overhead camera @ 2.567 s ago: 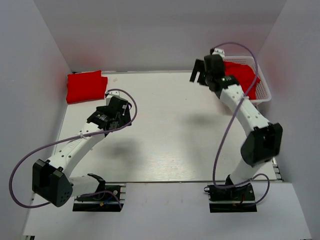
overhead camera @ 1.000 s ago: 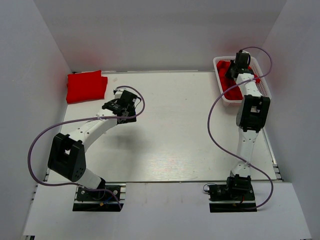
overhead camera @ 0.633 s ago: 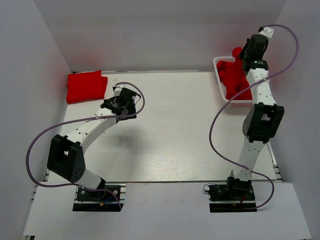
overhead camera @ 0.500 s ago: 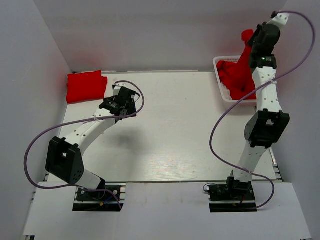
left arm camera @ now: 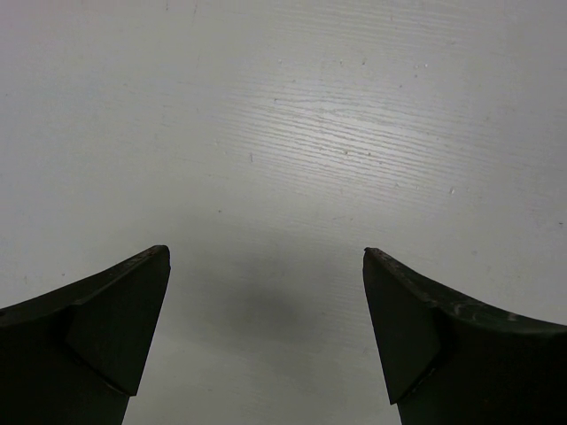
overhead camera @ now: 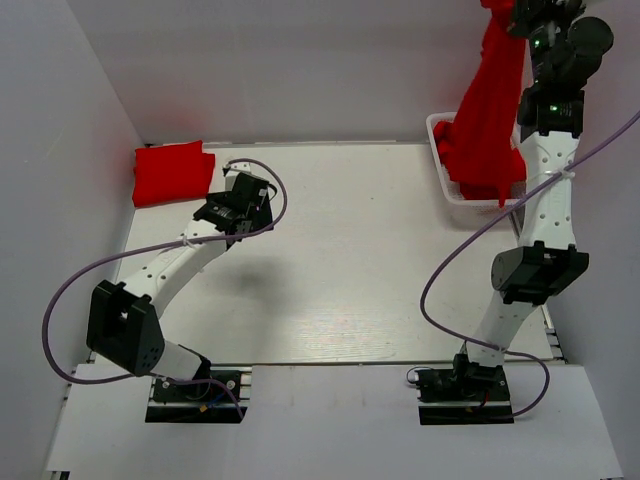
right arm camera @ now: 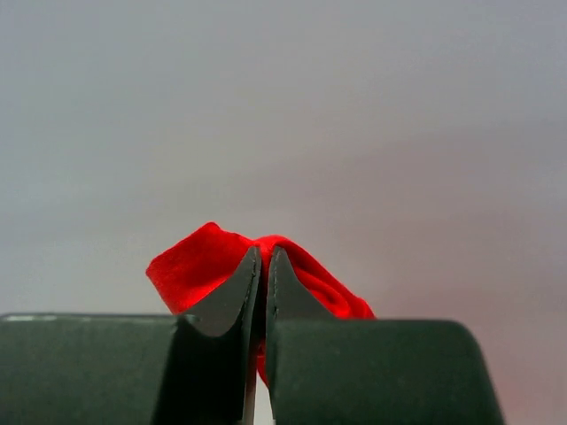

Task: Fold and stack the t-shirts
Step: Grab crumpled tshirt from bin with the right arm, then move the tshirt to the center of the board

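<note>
A red t-shirt (overhead camera: 492, 110) hangs in a long drape from my right gripper (overhead camera: 512, 12), raised high at the top right above the white basket (overhead camera: 436, 127). In the right wrist view the gripper (right arm camera: 264, 252) is shut on a bunched fold of that t-shirt (right arm camera: 197, 261). A folded red t-shirt (overhead camera: 172, 172) lies at the table's far left corner. My left gripper (overhead camera: 230, 205) hovers low over bare table to the right of the folded one; the left wrist view shows it (left arm camera: 266, 255) wide open with nothing between the fingers.
The hanging shirt's lower end still reaches into the basket, which sits against the right wall at the back. Grey walls close in the table on the left, back and right. Purple cables loop off both arms.
My right arm has lifted from the basket to the top of the view, pulling the shirt up and out into a long hanging drape. The left gripper has crept slightly toward the back.
</note>
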Controlling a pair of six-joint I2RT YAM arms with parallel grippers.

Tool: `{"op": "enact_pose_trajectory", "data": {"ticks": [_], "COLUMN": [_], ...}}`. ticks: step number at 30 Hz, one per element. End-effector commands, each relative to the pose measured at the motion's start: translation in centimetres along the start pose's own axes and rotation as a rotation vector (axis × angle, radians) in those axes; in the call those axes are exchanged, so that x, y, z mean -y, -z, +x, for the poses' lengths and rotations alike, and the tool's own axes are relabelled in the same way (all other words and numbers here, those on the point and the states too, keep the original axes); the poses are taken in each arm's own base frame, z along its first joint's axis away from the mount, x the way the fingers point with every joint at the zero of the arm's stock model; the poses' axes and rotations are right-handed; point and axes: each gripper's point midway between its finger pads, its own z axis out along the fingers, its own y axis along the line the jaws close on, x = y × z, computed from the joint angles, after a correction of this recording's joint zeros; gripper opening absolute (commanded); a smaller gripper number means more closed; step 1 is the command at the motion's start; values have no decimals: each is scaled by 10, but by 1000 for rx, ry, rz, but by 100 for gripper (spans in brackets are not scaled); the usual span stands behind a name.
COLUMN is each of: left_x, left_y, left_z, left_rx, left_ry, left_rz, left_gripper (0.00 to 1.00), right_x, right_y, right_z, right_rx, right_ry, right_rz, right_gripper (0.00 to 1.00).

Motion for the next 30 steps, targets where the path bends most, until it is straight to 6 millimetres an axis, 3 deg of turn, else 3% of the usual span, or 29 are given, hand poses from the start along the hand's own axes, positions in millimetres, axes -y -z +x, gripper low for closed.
{"op": "enact_pose_trajectory", "data": {"ticks": [1,2,3,4,5,10,14,16,17,19,20,22,23,25,26,28,29,30], "left_x": [-2,-2,-4,-4,-5,-11,-22,-26,-31,-33,-35,-39,-42,-48,-51,-56,-56,-56], "left_y": [14,14,16,16,16,33,50,56,62,65,65,67,70,70,70,71,70,70], "left_z": [-13,-13,-12,-12,-9,-23,-33,-35,-37,-35,-30,-24,-23,-10,-7,4,8,8], "left_rx": [56,56,57,57,47,96,135,149,160,165,155,141,142,105,95,63,55,55], "left_ry": [39,39,40,40,34,64,85,113,119,134,140,144,169,155,164,166,170,170], "left_rz": [40,40,40,40,36,49,46,44,39,43,39,33,24,4,-11,-28,-33,-33], "left_gripper": [100,100,100,100,100,100,100,100,100,100,100,100,100,100,100,100,100,100], "right_x": [-132,-156,-166,-174,-200,-233,-253,-264,-267,-283,-275,-282,-282,-273,-280,-261,-269,-254], "right_y": [55,71,76,88,101,132,139,142,137,149,141,160,175,226,248,315,338,372], "right_z": [-135,-147,-147,-159,-164,-184,-176,-156,-116,-80,-4,32,94,194,215,277,282,310], "right_rx": [261,261,254,268,267,290,247,161,44,-93,-262,-312,-446,-656,-711,-864,-863,-938], "right_ry": [-84,-149,-168,-170,-218,-269,-326,-379,-423,-474,-529,-494,-516,-428,-411,-378,-347,-314], "right_rz": [-488,-589,-629,-660,-733,-844,-900,-940,-957,-1032,-973,-989,-957,-926,-940,-911,-994,-975], "right_gripper": [0,0,0,0,0,0,0,0,0,0,0,0,0,0,0,0,0,0]}}
